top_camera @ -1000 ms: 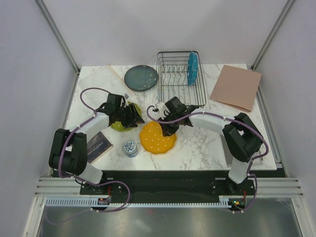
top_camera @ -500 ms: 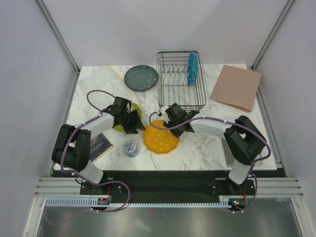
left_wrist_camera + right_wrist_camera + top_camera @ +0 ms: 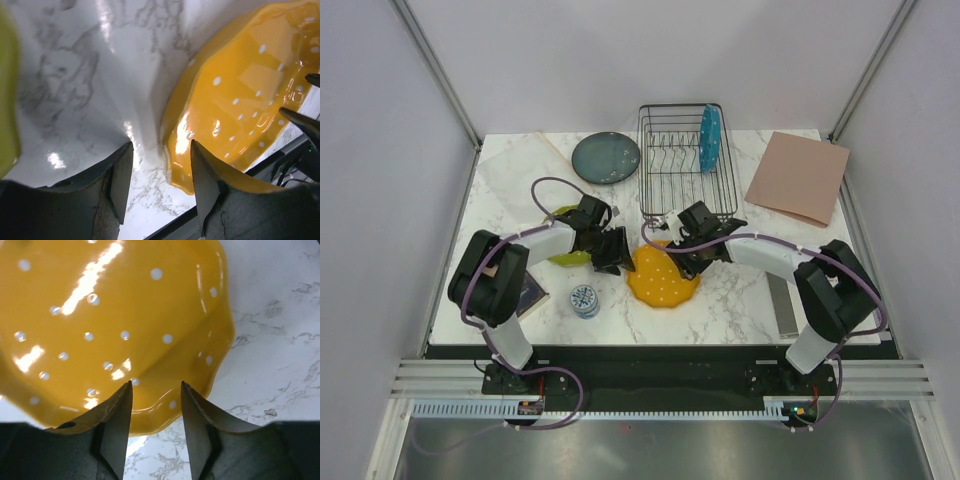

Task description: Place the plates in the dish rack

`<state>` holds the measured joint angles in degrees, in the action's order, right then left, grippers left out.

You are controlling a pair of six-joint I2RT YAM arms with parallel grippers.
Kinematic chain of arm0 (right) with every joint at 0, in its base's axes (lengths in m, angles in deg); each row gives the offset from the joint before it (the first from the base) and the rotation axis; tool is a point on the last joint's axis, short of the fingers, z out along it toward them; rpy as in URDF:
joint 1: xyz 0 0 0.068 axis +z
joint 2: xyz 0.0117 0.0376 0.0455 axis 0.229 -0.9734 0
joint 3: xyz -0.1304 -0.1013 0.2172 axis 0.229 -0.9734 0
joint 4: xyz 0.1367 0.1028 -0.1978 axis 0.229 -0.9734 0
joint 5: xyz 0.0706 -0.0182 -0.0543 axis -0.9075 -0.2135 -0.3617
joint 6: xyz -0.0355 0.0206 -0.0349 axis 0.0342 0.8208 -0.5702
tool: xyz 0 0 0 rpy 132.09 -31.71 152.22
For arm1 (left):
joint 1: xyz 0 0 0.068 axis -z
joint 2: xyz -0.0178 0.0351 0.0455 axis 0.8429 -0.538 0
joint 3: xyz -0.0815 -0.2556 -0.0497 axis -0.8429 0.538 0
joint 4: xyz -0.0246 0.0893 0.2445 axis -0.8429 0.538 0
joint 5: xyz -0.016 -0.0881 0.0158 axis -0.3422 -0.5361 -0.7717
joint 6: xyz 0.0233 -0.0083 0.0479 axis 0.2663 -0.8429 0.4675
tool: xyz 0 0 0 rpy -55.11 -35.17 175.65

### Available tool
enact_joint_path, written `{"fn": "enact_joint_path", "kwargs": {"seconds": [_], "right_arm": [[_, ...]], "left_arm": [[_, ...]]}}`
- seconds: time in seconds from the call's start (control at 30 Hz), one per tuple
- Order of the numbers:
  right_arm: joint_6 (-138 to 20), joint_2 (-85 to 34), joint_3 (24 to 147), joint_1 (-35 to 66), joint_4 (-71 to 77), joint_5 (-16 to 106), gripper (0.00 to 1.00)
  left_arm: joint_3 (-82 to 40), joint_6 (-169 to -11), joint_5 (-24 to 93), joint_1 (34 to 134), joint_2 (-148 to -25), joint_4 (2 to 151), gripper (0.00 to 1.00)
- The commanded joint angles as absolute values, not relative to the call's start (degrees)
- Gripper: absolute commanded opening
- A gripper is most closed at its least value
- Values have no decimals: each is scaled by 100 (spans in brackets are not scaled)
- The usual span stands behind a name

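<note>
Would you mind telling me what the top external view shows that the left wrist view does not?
Only the top external view shows the dish rack with the blue plate standing in it, and the teal-grey plate. Only the left wrist view shows the left end effector open, the orange plate's rim seen between its fingers. Both show that plate and the marble table.

The black wire rack [image 3: 672, 170] stands at the desk's [image 3: 740, 285] back with the blue plate [image 3: 710, 138] upright in its right slots, the teal-grey plate [image 3: 606, 158] flat just left of it, the orange plate [image 3: 664, 277] in front and the lime-green plate [image 3: 565, 252] further left, partly hidden.
</note>
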<state>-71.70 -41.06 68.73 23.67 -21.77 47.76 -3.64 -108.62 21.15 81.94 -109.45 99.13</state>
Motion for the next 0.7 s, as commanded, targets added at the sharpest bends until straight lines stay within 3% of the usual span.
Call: {"fn": "enact_joint_path", "kwargs": {"seconds": [0.0,0.17,0.3,0.37,0.4,0.5,0.67], "right_arm": [[-7108,-3467,7034,2263,-2384,3858,55],[-6653,-3343,6885,1335,-2516,3194,57],[-6344,-3439,6701,462,-2552,2157,57],[-6378,-3518,6613,207,-2534,1882,57],[-6379,-3588,6586,153,-2525,1663,57],[-6361,-3720,6542,-23,-2446,1241,58],[-6432,-4106,6472,-163,-2384,589,59]], "left_arm": [[-727,-10463,1764,8338,-11305,9791,57],[-754,-10490,1746,8355,-11367,9783,52],[-798,-10437,1562,8355,-11482,9730,30],[-824,-10376,1483,8364,-11525,9712,24],[-833,-10367,1404,8355,-11534,9712,16],[-842,-10244,1202,8338,-11552,9686,6],[-693,-10129,727,8250,-11543,9449,2]]}}
